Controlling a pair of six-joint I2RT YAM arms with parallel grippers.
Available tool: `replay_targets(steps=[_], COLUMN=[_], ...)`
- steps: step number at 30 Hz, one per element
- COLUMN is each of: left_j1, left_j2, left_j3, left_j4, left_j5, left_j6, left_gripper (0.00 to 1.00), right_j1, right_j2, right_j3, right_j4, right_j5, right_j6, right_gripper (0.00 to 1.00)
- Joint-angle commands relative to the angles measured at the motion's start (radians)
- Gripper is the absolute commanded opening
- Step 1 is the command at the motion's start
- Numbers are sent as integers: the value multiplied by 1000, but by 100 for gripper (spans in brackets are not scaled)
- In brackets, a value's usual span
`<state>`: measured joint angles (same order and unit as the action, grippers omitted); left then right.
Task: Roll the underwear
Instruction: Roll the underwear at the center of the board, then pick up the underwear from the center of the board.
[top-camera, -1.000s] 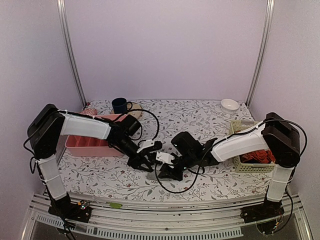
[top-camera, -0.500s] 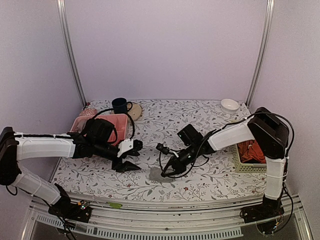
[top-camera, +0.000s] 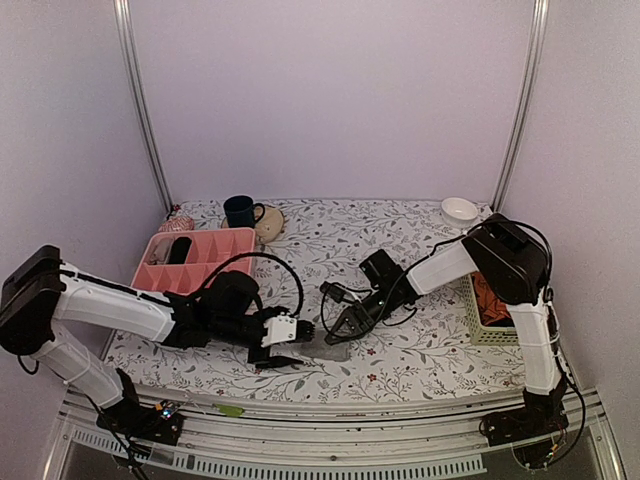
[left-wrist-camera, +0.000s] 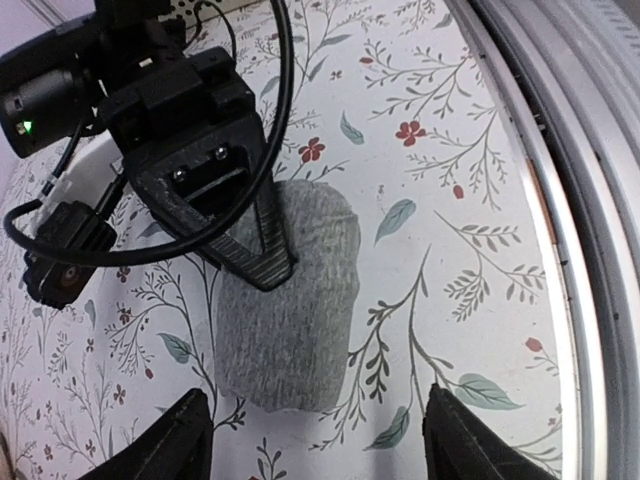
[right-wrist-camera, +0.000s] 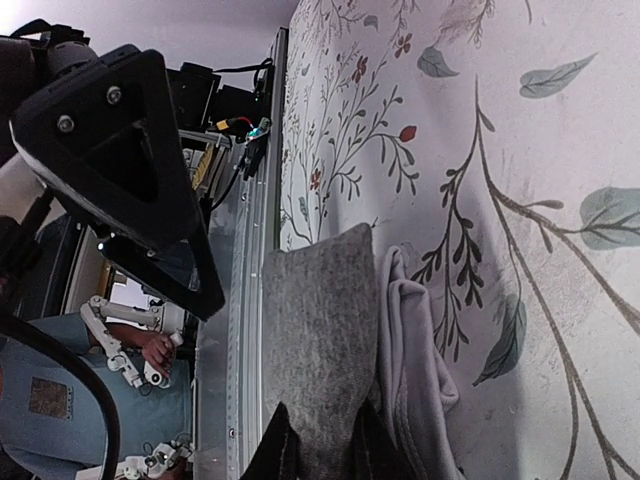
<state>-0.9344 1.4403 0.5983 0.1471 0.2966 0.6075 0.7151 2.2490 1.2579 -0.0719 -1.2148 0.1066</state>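
Note:
The underwear (left-wrist-camera: 290, 310) is a short grey roll lying on the flowered table near the front edge, also seen as a small grey lump (top-camera: 328, 351) in the top view. My right gripper (right-wrist-camera: 325, 455) is shut on one end of it, and a paler fold (right-wrist-camera: 410, 360) lies beside the grey cloth. My left gripper (left-wrist-camera: 325, 440) is open and low over the table, just short of the roll's free end and not touching it. From above, the left gripper (top-camera: 298, 340) sits left of the roll and the right gripper (top-camera: 335, 325) just behind it.
A pink divided tray (top-camera: 195, 262) stands behind my left arm, with a dark mug (top-camera: 239, 211) farther back. A wicker basket (top-camera: 478, 325) holding orange-red garments is at the right edge, a white bowl (top-camera: 459, 210) at the back right. The metal front rail (left-wrist-camera: 560, 150) runs close by.
My left gripper has let go of the roll and opened, swung out to the left, then come back low beside it. The right arm has shifted back a little, still holding the roll.

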Motion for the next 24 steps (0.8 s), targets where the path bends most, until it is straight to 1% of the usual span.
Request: replay_targets(steps=[1,5,10,14,16,21,24], left_j1=[-50,-59,-62,-65,-68,-72,-72], left_j2=[91,168,259,314,334,403,424], left_j3=[47,85,149,179,193,255,266], left_j4=[97,131,109,71,56,-44,-95], left_j5=[-93,-133,-126,-94,-80,-60,-52], left_j6=[66,93,116,142,155,169,169], left_gripper=[72,71,69,65,64,58,56], right_j1=[-12,-13,-14,-15,-15,-14,-17], right_j2=[118,131,134,133,134,127,111], right_j3=[-14,-17,-17,-17,-15,-15,-19], right_j4=[-73,-72,-72,-72,-71,-66,-63], right_j5=[106,107,107,111,109,108,117], right_j6=[2,-2,-2,-2,-2,-1,-3], right_gripper=[0,0,0,0,0,0,0])
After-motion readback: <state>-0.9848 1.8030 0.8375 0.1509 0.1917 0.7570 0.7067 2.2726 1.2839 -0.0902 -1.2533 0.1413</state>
